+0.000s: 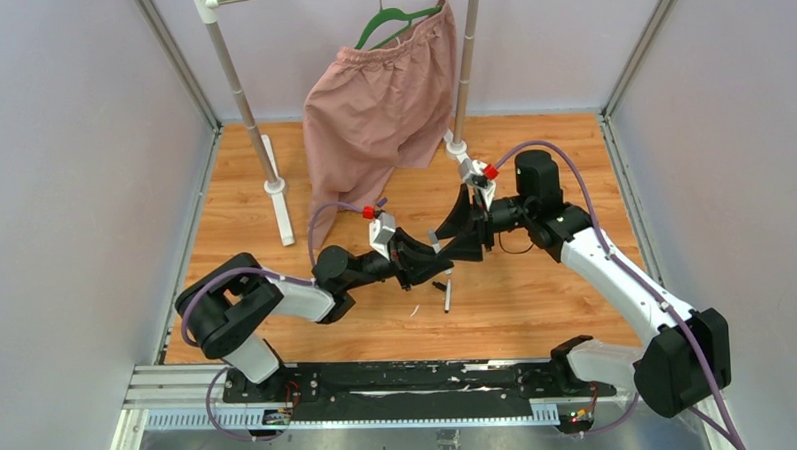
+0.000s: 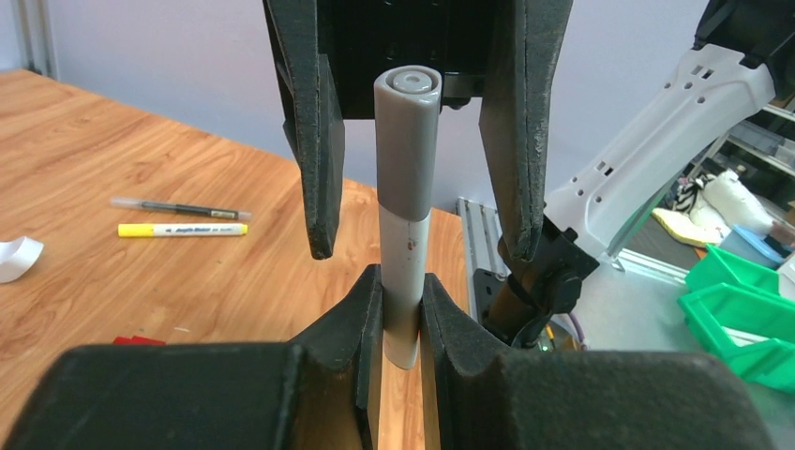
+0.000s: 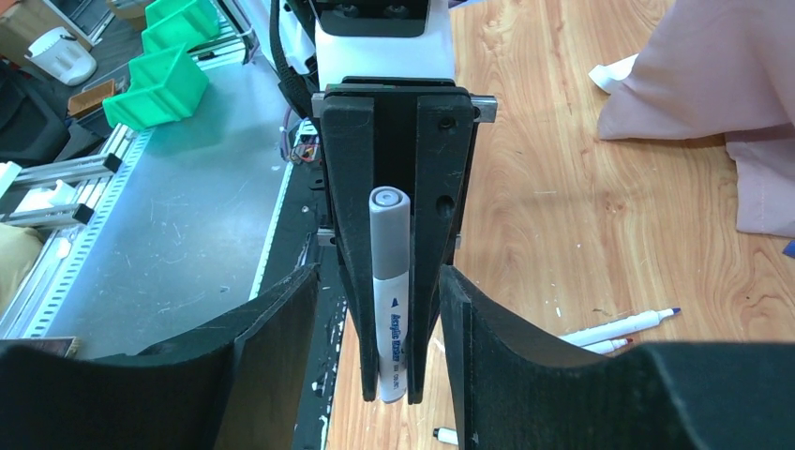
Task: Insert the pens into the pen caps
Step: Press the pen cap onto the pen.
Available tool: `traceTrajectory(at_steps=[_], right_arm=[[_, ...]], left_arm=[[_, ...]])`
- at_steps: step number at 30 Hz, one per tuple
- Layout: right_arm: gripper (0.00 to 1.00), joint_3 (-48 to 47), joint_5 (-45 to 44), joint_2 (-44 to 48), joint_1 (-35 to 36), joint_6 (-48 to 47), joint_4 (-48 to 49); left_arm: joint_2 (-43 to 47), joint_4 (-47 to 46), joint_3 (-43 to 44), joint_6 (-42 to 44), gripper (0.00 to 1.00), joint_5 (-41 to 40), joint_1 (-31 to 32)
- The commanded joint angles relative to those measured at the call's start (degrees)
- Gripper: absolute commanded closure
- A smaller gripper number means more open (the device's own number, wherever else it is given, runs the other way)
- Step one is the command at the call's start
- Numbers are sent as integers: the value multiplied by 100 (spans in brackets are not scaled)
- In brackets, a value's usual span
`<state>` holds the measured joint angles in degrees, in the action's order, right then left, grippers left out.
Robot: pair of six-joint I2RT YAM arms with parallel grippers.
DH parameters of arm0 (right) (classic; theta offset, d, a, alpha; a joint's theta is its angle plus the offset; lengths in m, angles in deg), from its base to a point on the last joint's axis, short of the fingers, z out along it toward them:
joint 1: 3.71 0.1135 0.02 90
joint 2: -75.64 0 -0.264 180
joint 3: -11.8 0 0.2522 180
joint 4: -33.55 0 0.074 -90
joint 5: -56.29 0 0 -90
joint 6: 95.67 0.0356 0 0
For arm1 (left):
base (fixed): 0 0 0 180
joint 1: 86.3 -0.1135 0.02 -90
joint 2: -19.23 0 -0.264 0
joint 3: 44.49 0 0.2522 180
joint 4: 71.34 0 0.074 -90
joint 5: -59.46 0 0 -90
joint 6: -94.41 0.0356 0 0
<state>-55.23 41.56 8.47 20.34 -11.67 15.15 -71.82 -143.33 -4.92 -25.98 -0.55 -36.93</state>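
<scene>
**A:** Where is the pen just now?

**B:** The grey-capped marker pen is held off the table, mid-frame in the top view. The left hand is clenched on the low end of its white barrel.

**A:** And the other hand?

**B:** The right hand is part open. In the left wrist view its fingers stand either side of the grey cap, a gap showing on each side, gripping nothing.

**A:** What crowds them?

**B:** The pink shorts on the green hanger hang at upper centre, their hem just above the two hands in the frame. A rack pole slants down at upper left, its foot on the wood well left of the hands.

**A:** Loose things below?

**B:** A white pen lies just under the hands in the frame. In the left wrist view a yellow-capped marker and a clear-barrelled pen lie side by side at centre left, well apart from the held one. Two more white pens sit at lower right of the right wrist view, one blue-tipped.

**A:** Open room?

**B:** Bare wood to the right of the hands and at lower left in the top view. The table's near edge runs along the black rail at the bottom; grey walls close both sides.
</scene>
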Motion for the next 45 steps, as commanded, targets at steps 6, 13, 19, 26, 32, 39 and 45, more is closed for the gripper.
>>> traceTrajectory(at_steps=[6, 13, 19, 26, 32, 39, 45], right_arm=[[41, -79, -473, 116, 81, 238, 29], [48, -94, -668, 96, 82, 370, 40], [70, -86, -708, 73, 86, 435, 53], [100, -21, -526, -147, 137, 565, 105], [100, -334, -391, -848, 385, 100, -822], [99, -532, -433, -1042, 535, -178, -1109], [70, -561, -582, -498, 475, -374, -1051]], left_arm=[[-310, -243, 124, 72, 100, -72, 114], [-472, -240, 153, 95, 100, -176, 179], [-421, -241, 132, 120, 100, -238, 187], [227, -124, -117, 400, 100, -1081, 53], [1503, 704, 75, 282, 100, -1671, -872], [1777, 1092, 523, 330, 100, -291, -1136], [935, 1147, 338, 974, 100, 487, -353]])
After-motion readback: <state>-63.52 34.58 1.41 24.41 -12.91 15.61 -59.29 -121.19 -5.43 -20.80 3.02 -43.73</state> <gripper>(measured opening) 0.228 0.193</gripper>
